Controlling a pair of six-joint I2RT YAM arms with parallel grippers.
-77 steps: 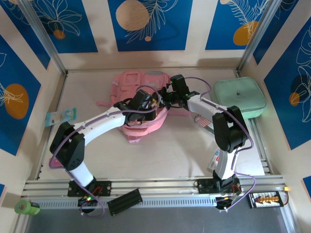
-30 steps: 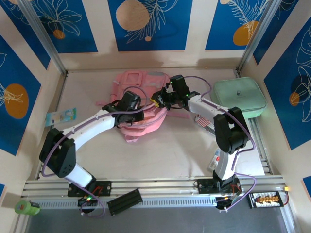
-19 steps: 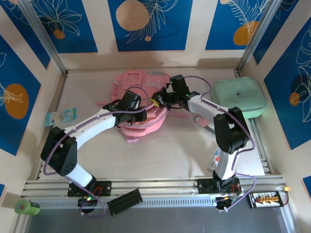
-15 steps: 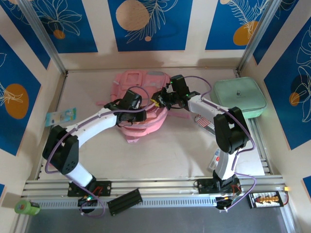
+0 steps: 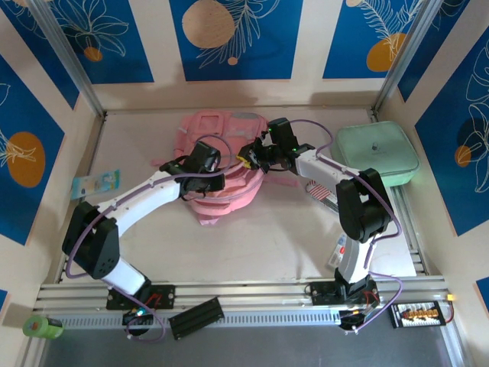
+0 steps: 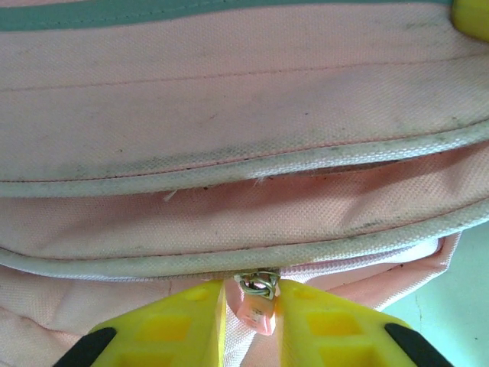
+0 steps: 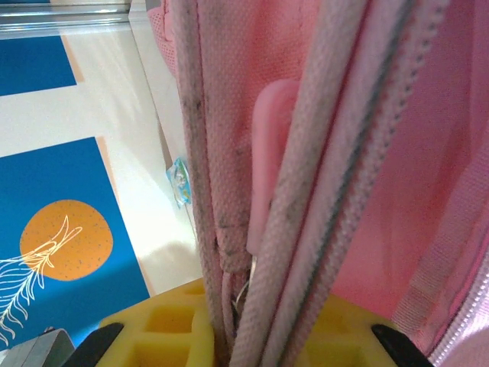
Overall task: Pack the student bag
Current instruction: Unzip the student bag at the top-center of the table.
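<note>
The left gripper (image 6: 252, 315) holds its fingers open around the zipper pull (image 6: 260, 303) of the large pink fabric student bag (image 5: 218, 126) lying under both grippers. The right gripper (image 7: 244, 330) clamps its piping. One mint-green rounded case (image 5: 377, 153) sits to the right, on a beige tabletop (image 5: 267, 237) inside blue-panelled walls (image 5: 229, 38).

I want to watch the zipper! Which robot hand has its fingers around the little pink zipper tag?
The left gripper: its yellow fingers stand apart on either side of the zipper tag. The right gripper clamps the student bag by its fabric edge instead.
</note>
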